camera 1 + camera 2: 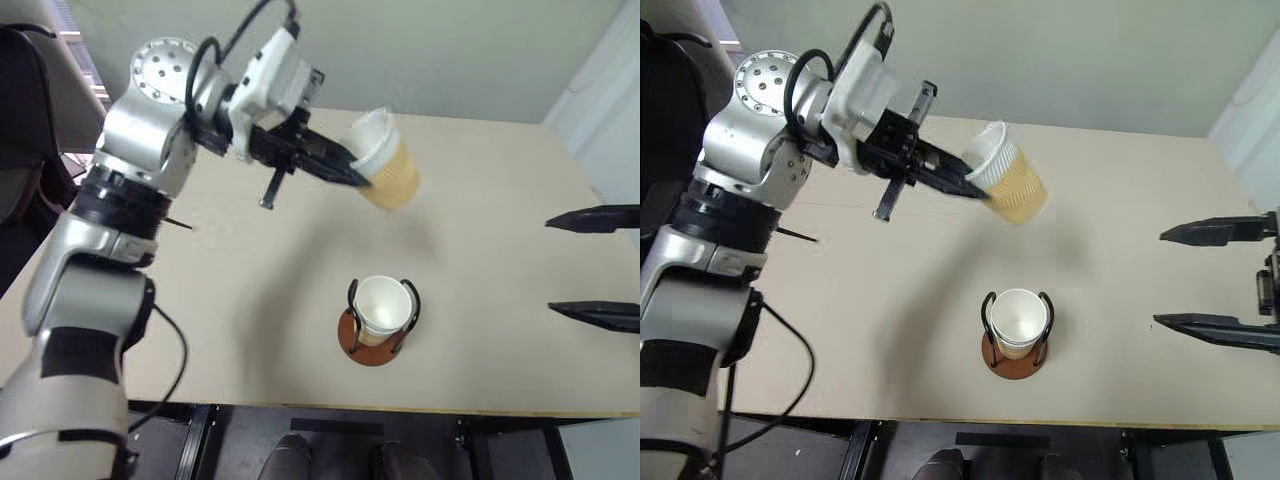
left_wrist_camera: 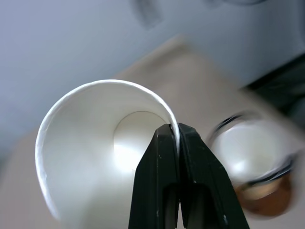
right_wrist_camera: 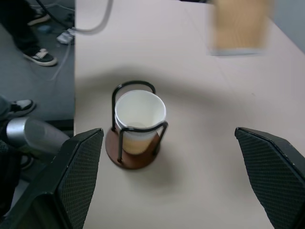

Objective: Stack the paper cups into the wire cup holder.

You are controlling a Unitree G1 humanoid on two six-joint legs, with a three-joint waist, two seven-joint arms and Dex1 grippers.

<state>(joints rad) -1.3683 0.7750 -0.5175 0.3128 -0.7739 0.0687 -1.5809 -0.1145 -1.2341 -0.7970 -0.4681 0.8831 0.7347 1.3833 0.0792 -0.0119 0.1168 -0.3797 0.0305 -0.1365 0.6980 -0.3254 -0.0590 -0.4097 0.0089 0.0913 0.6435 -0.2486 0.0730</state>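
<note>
Paper cup [image 1: 385,170] carried tilted above the surface [image 1: 480,200], pinched by its rim.
Left hand [image 1: 352,172] clamps the wall for nesting into the cup [image 1: 382,306] already seated in the wire cup holder [image 1: 377,340]; right hand [image 1: 592,266] waits wide open, empty.

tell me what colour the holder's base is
Reddish-brown, on the wire cup holder; clearest in the right wrist view.

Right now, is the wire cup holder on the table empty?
No, a paper cup already sits upright inside the wire cup holder.
</note>
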